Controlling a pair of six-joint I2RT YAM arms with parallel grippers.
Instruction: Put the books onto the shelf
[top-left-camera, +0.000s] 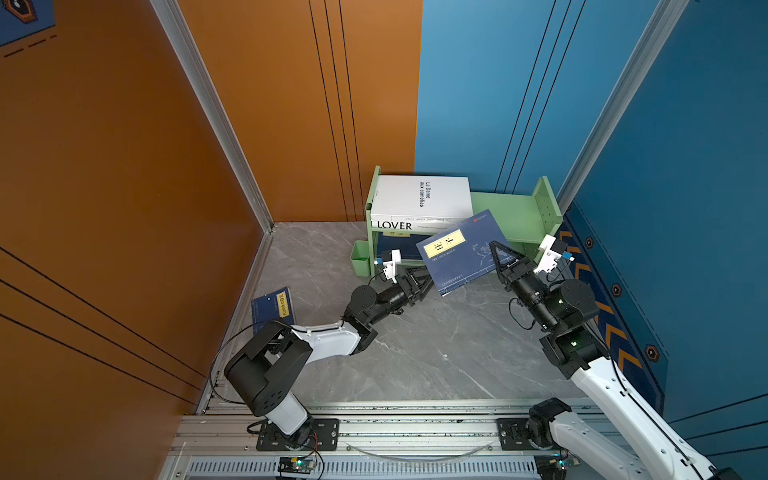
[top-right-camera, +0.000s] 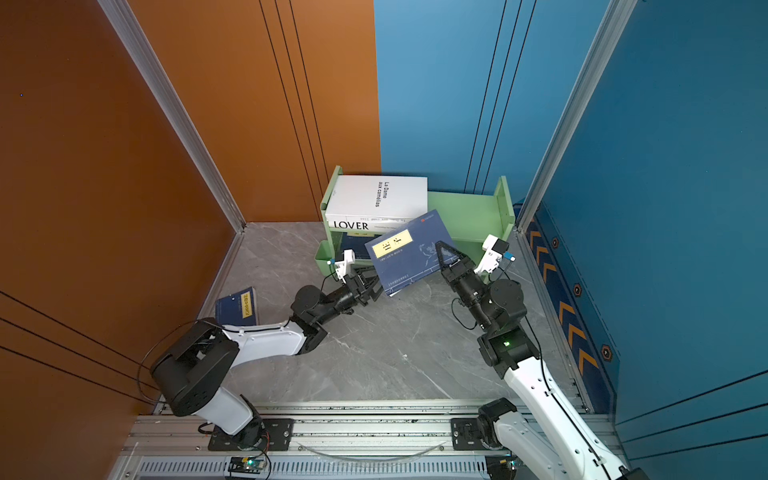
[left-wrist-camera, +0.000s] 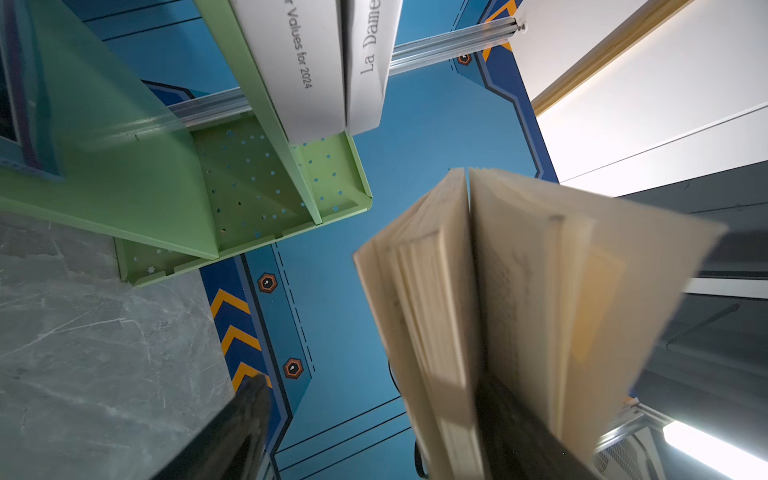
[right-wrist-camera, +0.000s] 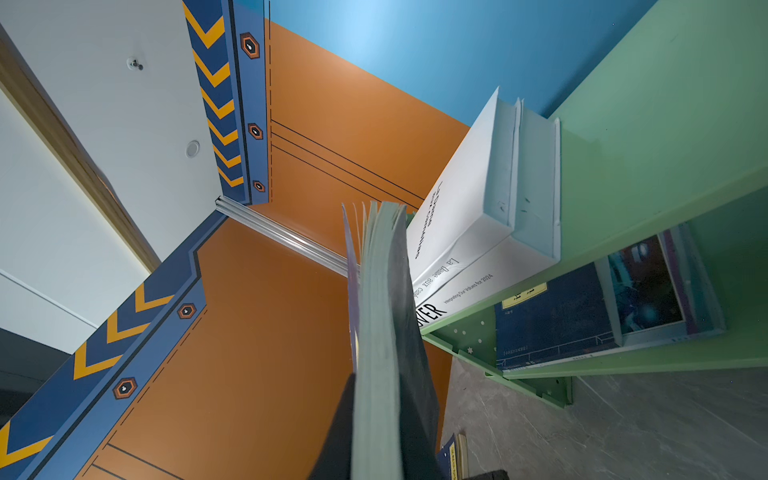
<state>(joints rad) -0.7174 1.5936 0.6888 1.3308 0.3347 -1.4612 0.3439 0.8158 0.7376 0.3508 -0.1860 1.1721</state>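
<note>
While the right gripper (top-left-camera: 498, 254) pinched the right edge of a navy book (top-left-camera: 457, 253) held in the air, the left gripper (top-left-camera: 423, 280) sat at its near left corner, fingers spread. The book's long axis ran roughly along the front of the shelf (top-left-camera: 517, 216), just beyond it. The right arm was nearer the bare half of the top tier. Two white books (top-left-camera: 419, 195) filled the other half. A second navy book (right-wrist-camera: 548, 320) and a teal magazine (right-wrist-camera: 648, 286) lay below. A third navy book (top-left-camera: 272, 305) lay on the floor (top-left-camera: 415, 353).

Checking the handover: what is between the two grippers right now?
A navy book, held aloft, spans the gap in both top views: the right gripper pinches one edge, the left gripper stands open at its opposite corner.
</note>
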